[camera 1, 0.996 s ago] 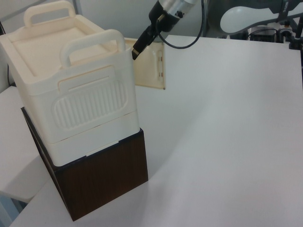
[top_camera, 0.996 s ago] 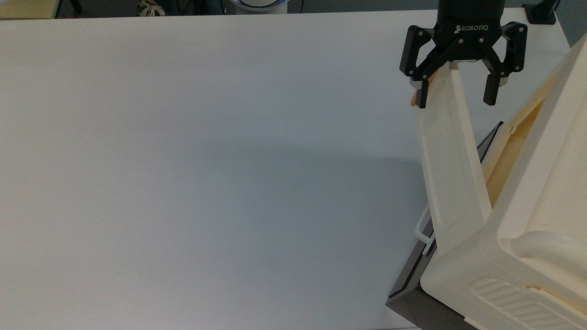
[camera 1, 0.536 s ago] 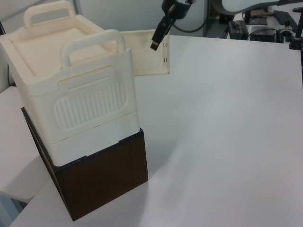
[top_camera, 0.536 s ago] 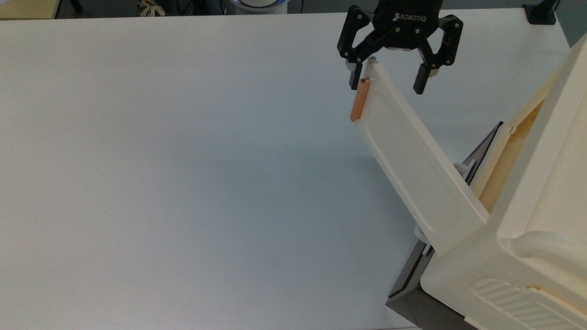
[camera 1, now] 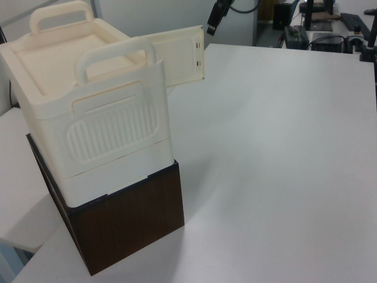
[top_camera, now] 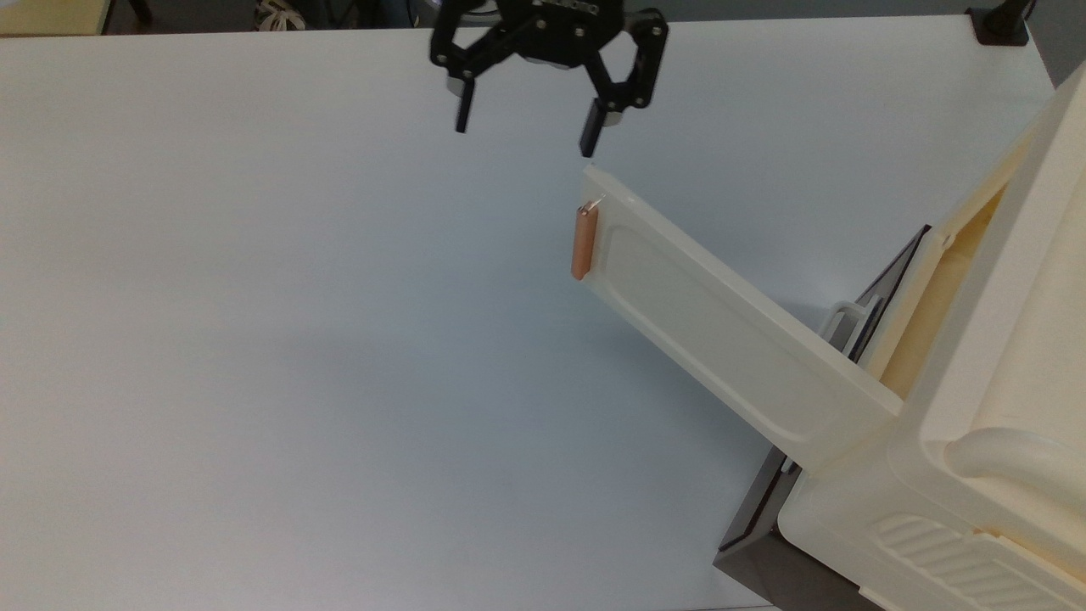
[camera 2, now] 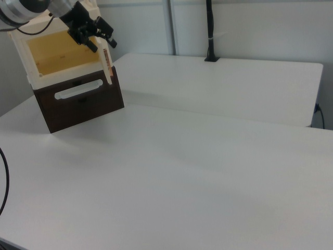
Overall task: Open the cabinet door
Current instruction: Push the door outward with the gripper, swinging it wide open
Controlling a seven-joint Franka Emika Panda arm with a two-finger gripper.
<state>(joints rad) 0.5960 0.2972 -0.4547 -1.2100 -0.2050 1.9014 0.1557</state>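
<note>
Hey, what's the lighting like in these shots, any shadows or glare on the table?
Top view: the table looks evenly lit with a bluish tint, and a soft shadow lies under the open cabinet door. Left view: a faint shadow falls on the table beside the cabinet. Right view: a broad diffuse shadow band crosses the table, with no harsh glare; the gripper looks dark against the cabinet.

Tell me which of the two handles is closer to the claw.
The copper-orange handle on the open cream cabinet door, just below the open claw in the top view. The white loop handle lies back by the dark drawer.
</note>
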